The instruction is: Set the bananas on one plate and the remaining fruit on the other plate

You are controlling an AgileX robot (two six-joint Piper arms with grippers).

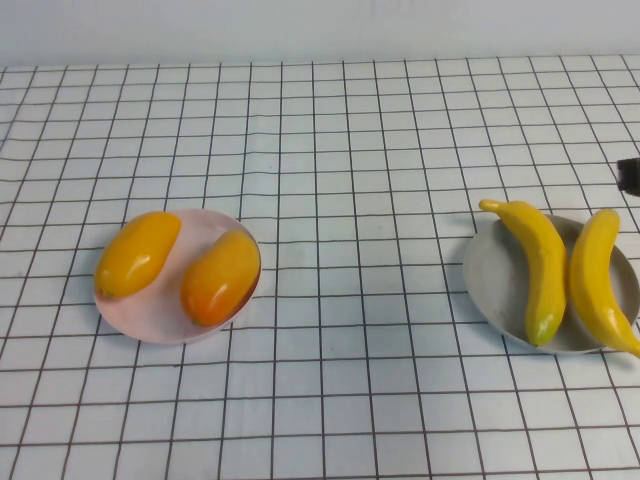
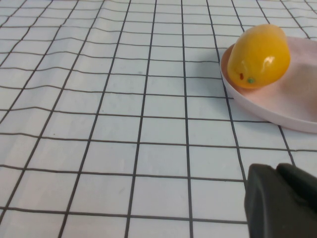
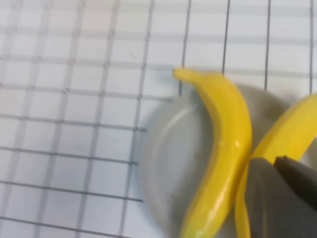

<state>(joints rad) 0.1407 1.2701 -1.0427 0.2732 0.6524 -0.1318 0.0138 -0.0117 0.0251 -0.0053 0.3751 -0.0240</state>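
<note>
The right claw (image 3: 282, 198) shows in its wrist view as a dark blurred mass hanging over the grey plate (image 3: 168, 163), just above the two bananas; its fingers are pressed together. In the high view only a small dark tip of the right claw (image 1: 628, 174) pokes in at the right edge, above and apart from the plate.

The left claw (image 2: 280, 201) appears in its own wrist view as a dark shape low over the table (image 2: 124, 124), short of the pink plate (image 2: 277, 106). Its fingers are pressed together too. It holds nothing that can be seen.

On the right side of the table (image 1: 350, 150), which is covered with a white cloth with a black grid, the grey plate (image 1: 495, 285) carries both bananas. The left banana (image 1: 535, 265) lies with its stem past the plate's far rim; the right banana (image 1: 598, 280) lies just beside it, its near end reaching over the rim. They are close together, nearly touching around the middle.

On the left side sits the pink plate (image 1: 205, 230) with the two mangoes on it. The yellow mango (image 1: 137, 253) lies on the plate's left part, overhanging the rim. The redder mango (image 1: 221, 277) lies on the right part, near the first but apart from it. The two plates are well apart.
</note>
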